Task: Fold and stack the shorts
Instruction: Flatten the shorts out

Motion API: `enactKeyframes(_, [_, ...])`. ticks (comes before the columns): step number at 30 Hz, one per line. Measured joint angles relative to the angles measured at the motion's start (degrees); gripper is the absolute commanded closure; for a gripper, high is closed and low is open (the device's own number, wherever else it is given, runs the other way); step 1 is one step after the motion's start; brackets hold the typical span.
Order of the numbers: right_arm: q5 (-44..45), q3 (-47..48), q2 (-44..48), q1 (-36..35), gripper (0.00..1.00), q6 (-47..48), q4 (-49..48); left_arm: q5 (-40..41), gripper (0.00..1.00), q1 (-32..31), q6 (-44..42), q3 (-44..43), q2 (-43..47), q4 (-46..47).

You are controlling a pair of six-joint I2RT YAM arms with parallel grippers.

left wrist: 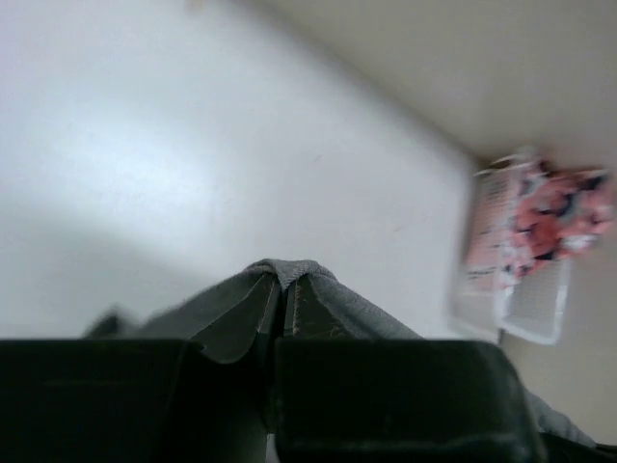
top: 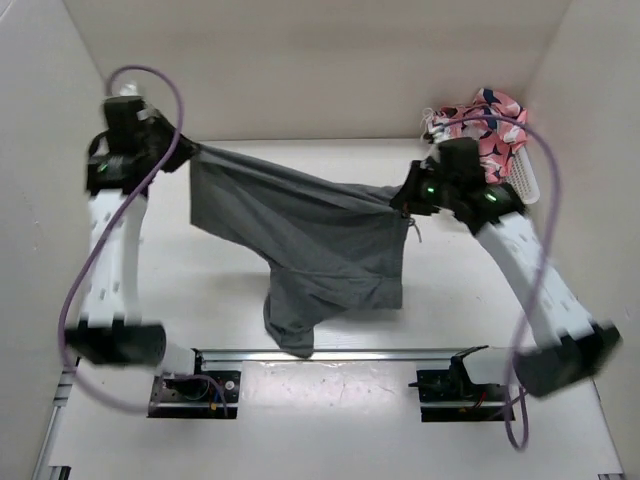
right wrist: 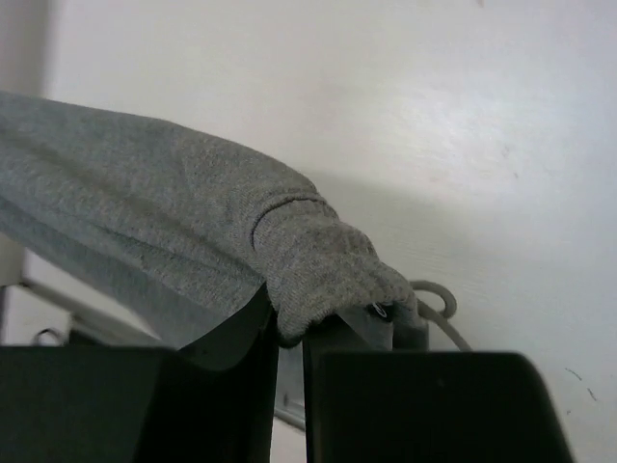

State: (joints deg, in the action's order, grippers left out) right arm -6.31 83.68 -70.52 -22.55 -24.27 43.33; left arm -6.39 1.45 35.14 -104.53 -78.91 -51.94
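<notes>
Black left gripper, far left and raised above the white table: jaws closed tight on a folded edge of the shorts, the grey cloth seen in the left wrist view pinched between the fingertips and peaking just above them. Shorts, mid-grey soft cloth: held up and stretched between the two grippers across the middle of the table, the upper edge sagging slightly from left to right, the body hanging in folds, one narrower part trailing lowest toward the metal rail at the near edge; whether that part touches the surface cannot be told. Right gripper, right of centre: jaws closed on a bunched roll of the same cloth, which bulges over the fingertips in the right wrist view. Pale drawstring: dangling just below that grip. White basket, far right corner: holds pink patterned cloth, well apart from the shorts.
</notes>
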Motion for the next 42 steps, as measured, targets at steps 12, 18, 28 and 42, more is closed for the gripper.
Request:
enactKeyframes(12, [2.51, 9.03, -28.2, 1.95, 1.0, 2.93, -3.08, -0.5, 0.9, 1.25, 0.44, -2.36, -23.02, -1.18])
enactKeyframes(18, [2.01, 18.51, -24.15, 2.23, 1.0, 3.13, -6.1, -6.03, 0.9, 5.55, 0.5, -16.9, -20.63, -0.04])
enactKeyframes(28, [1.53, 15.58, -7.06, 2.78, 1.0, 3.96, -9.46, -12.72, 0.9, 7.63, 1.14, -11.58, -1.64, 2.29])
enactKeyframes(42, [-3.19, -26.84, 11.52, -5.46, 0.36, 3.69, -2.56, -10.71, 0.19, 7.63, 0.94, 35.23, 26.97, -3.32])
